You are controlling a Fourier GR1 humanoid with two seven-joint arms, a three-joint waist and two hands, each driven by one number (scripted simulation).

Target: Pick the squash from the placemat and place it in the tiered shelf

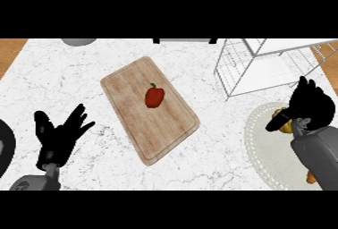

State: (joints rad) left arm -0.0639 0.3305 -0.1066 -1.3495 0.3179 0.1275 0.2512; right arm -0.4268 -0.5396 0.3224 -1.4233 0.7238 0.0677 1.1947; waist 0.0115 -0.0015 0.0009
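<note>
White marble counter (79,67) seen from above. Right hand (307,105) lies over a pale round placemat (264,143) at the right edge, its fingers not yet closed round an orange-yellow squash (286,126), which is mostly hidden and sits on the placemat. White wire tiered shelf (264,62) stands just beyond the placemat, at upper right. Wooden cutting board (148,112), set diagonally at centre, carries a red bell pepper (154,96). Left hand (59,136) rests at lower left, fingers spread and straight, holding nothing.
</note>
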